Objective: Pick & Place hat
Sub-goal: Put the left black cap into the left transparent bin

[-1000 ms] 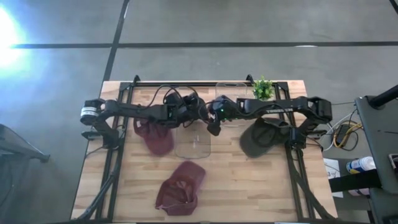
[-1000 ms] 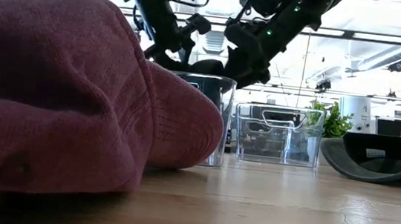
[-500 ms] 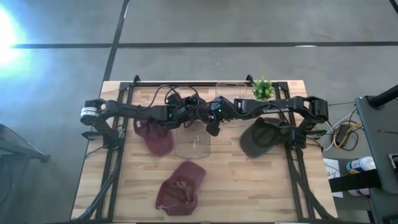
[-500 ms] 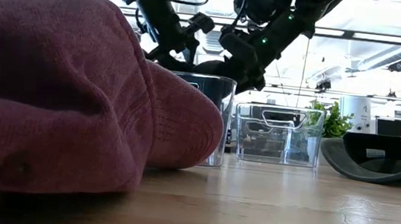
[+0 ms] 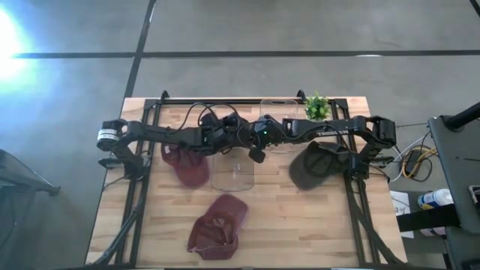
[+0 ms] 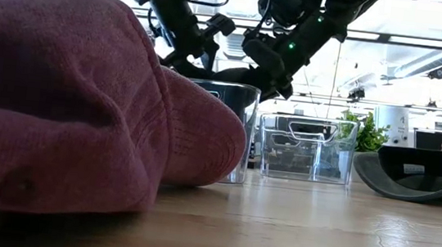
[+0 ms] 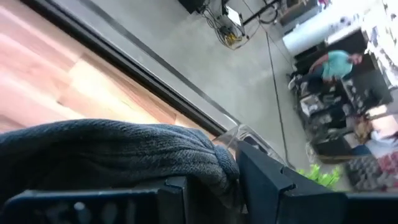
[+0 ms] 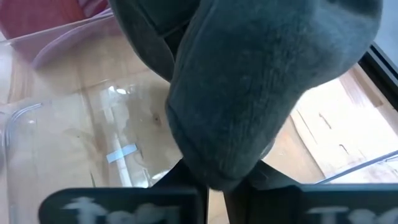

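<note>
grey knit hat (image 8: 261, 93) pinched by both tools above clear bin (image 5: 234, 174).

A dark grey knitted hat (image 8: 261, 81) hangs in the air above the clear plastic tub (image 5: 233, 174), pinched at both ends. Its soft cloth droops in a thick fold. A dark red cap (image 5: 189, 166) lies just beside the tub. Another dark red cap (image 5: 217, 225) lies near it. An olive green cap (image 5: 313, 166) lies well apart.
</note>
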You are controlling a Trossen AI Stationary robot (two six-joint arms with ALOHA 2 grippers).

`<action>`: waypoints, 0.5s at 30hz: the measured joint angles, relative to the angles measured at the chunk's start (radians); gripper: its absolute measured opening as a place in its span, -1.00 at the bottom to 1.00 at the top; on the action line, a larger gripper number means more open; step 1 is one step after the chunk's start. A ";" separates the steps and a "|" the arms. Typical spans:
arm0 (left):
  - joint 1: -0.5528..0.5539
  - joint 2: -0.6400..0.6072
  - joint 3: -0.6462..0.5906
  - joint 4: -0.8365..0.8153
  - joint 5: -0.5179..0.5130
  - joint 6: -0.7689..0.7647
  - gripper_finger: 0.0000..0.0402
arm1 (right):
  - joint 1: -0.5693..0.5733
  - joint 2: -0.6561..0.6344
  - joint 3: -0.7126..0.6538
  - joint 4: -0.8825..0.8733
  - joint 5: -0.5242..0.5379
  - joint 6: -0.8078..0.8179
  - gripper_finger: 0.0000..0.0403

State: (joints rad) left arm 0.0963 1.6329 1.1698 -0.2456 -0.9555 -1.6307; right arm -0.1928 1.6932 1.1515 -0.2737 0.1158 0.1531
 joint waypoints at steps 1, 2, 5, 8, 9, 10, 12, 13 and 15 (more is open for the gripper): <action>0.000 0.000 0.000 0.000 -0.001 -0.011 -0.47 | 0.000 0.000 0.000 0.000 0.000 -0.001 -0.90; 0.000 0.000 0.000 0.000 -0.001 -0.011 -0.45 | 0.000 0.000 0.000 0.000 0.000 -0.004 -0.90; 0.000 0.000 0.000 0.000 0.006 -0.004 -0.39 | 0.000 0.000 0.000 -0.001 0.000 -0.014 -0.90; 0.000 0.000 0.010 0.000 0.019 0.009 -0.29 | 0.000 -0.001 0.000 -0.006 0.000 -0.016 -0.90; 0.000 0.000 0.015 -0.001 0.029 0.025 -0.25 | 0.000 -0.001 0.000 -0.008 0.000 -0.016 -0.90; 0.000 -0.001 0.020 -0.001 0.044 0.045 -0.22 | 0.000 -0.001 0.000 -0.009 0.000 -0.015 -0.90; 0.000 -0.008 0.030 -0.001 0.081 0.096 -0.19 | 0.000 -0.002 0.000 -0.011 -0.001 -0.014 -0.90; -0.002 -0.014 0.035 -0.007 0.088 0.120 -0.18 | 0.000 -0.003 0.000 -0.013 -0.001 -0.014 -0.90; -0.014 -0.031 0.046 -0.003 0.088 0.171 -0.17 | 0.001 -0.006 0.000 -0.022 -0.004 -0.015 -0.90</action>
State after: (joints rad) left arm 0.0819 1.6017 1.2159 -0.2482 -0.8673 -1.4601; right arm -0.1922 1.6870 1.1515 -0.2959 0.1120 0.1381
